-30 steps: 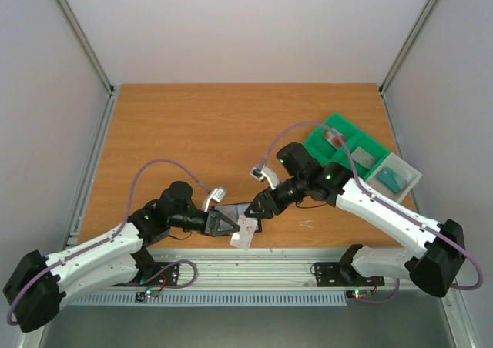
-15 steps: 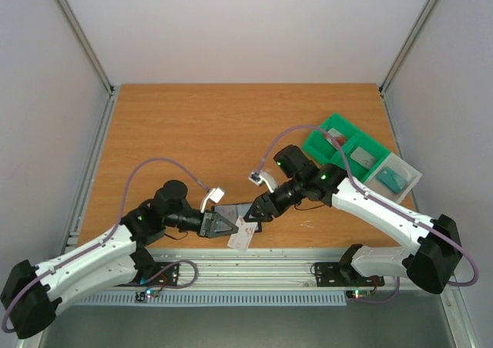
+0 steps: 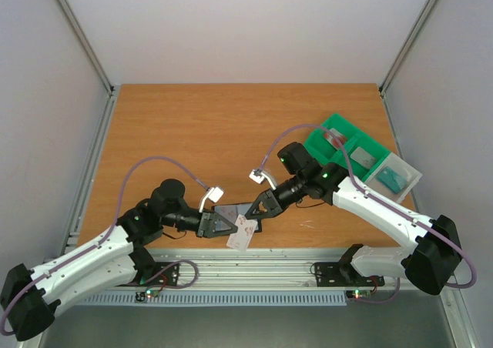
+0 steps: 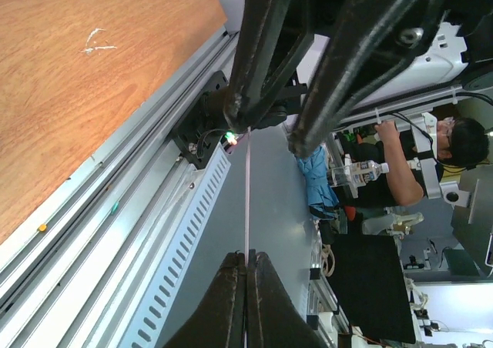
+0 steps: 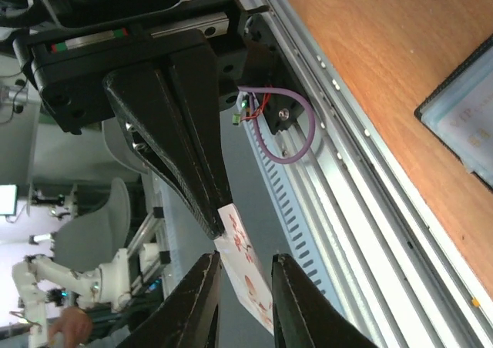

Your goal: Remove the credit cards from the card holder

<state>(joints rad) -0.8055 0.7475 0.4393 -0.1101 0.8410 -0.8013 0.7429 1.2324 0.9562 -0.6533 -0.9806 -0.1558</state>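
My left gripper (image 3: 230,229) is shut on a white card with red print (image 3: 243,235) and holds it out past the table's near edge. In the left wrist view the card (image 4: 246,194) shows edge-on between the closed fingers (image 4: 231,302). My right gripper (image 3: 255,212) is open, and its two fingers (image 5: 202,302) stand either side of the card's (image 5: 248,275) free end without pinching it. The black card holder (image 3: 230,210) lies open on the table under both grippers. Its grey-blue inside (image 5: 466,121) shows at the right edge of the right wrist view.
A green compartment tray (image 3: 317,142) stands at the right, with a red item (image 3: 333,138) and a grey card (image 3: 362,158) in it. A teal item (image 3: 392,179) lies in a pale tray beside it. The aluminium rail (image 3: 262,265) runs along the near edge.
My left gripper has risen slightly with the card in it. My right gripper has stayed almost in place at the card's free end.
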